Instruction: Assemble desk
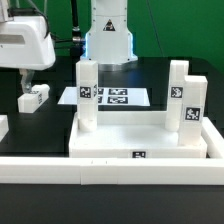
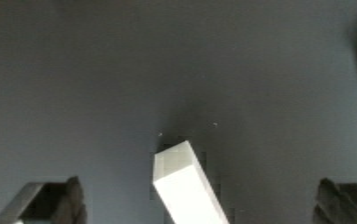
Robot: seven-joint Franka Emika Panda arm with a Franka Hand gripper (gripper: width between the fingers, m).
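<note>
The white desk tabletop lies at the centre of the exterior view with three white tagged legs standing in it: one at its left corner and two on the right. A fourth loose leg lies on the black table at the exterior view's left. My gripper hangs just above it, open. In the wrist view the leg lies between my spread fingers, apart from both, with the gripper empty.
The marker board lies flat behind the tabletop. A long white border rail runs along the front, with another white piece at the left edge. The robot base stands at the back.
</note>
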